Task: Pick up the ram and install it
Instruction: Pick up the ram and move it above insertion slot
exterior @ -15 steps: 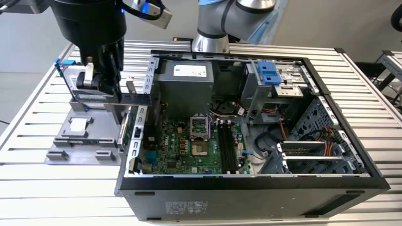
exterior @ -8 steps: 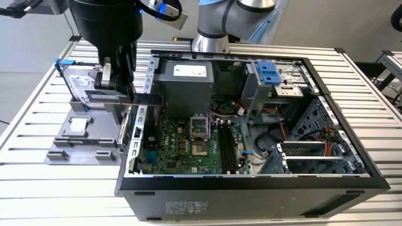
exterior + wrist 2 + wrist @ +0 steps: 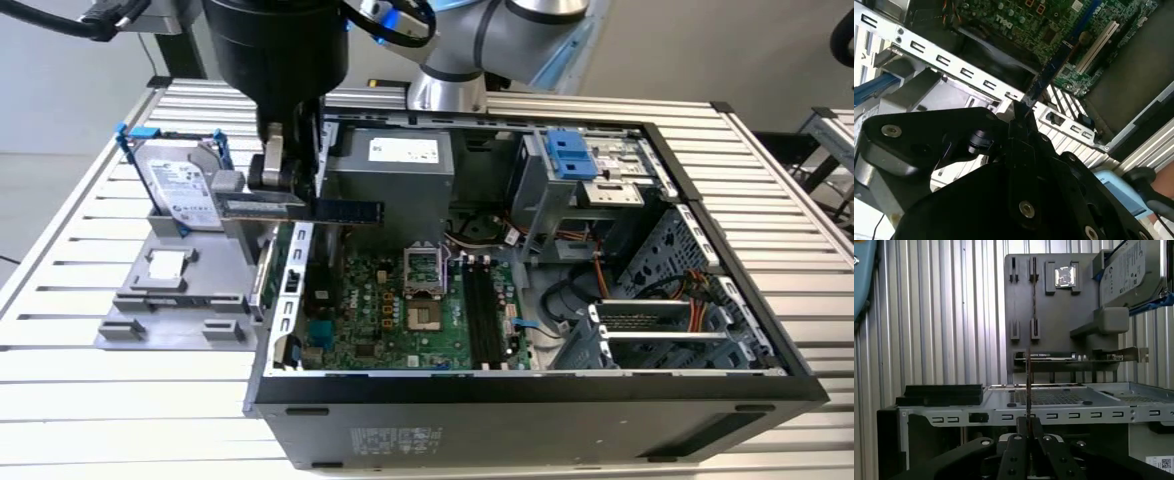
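My gripper (image 3: pixel 296 200) is shut on the ram (image 3: pixel 350 210), a thin dark stick held level on its long edge. In the exterior view it hangs above the case's wall on that view's left, between the grey holder (image 3: pixel 174 290) and the motherboard (image 3: pixel 387 310). The black memory slots (image 3: pixel 483 310) lie lower and further to that view's right. In the second wrist view the ram (image 3: pixel 1051 67) juts from the gripper (image 3: pixel 1020 112) over the case's slotted rear panel. In the first wrist view the ram (image 3: pixel 1027 385) is a thin edge-on line rising from the gripper (image 3: pixel 1027 421).
The open computer case (image 3: pixel 534 385) lies on a slatted metal table (image 3: pixel 80 400). A silver hard drive with blue rails (image 3: pixel 180 185) stands on the grey holder. Inside the case are a grey power supply (image 3: pixel 400 165), a processor socket (image 3: pixel 420 270), cables and a drive cage (image 3: pixel 661 320).
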Action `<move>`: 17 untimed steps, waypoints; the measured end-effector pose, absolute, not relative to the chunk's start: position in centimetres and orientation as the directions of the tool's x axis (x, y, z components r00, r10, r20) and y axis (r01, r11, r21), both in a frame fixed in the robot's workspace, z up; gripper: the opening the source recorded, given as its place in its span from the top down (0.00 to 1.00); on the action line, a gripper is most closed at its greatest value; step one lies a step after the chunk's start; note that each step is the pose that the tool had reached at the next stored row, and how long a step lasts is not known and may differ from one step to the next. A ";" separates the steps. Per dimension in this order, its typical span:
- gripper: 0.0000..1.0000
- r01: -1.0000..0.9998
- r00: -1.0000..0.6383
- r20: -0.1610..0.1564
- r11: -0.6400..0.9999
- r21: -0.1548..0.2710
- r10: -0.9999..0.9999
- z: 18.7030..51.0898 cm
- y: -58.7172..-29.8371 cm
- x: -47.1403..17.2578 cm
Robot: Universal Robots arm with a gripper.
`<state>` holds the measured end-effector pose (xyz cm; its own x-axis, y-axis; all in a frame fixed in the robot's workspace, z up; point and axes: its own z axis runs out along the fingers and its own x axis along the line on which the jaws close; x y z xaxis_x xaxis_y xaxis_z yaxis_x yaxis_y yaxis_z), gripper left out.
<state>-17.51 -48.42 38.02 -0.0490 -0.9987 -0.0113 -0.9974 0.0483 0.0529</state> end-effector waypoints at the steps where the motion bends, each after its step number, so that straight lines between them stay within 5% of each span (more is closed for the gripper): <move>1: 1.00 -0.997 -0.049 -0.011 0.048 0.053 -0.999 38.0 -48.4 -17.2; 17: 1.00 -0.997 -0.049 -0.011 0.048 0.058 -0.999 38.0 -48.4 -12.5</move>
<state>-12.48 -48.42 38.03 -0.0490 -0.9987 -0.0109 -0.9972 0.0483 0.0579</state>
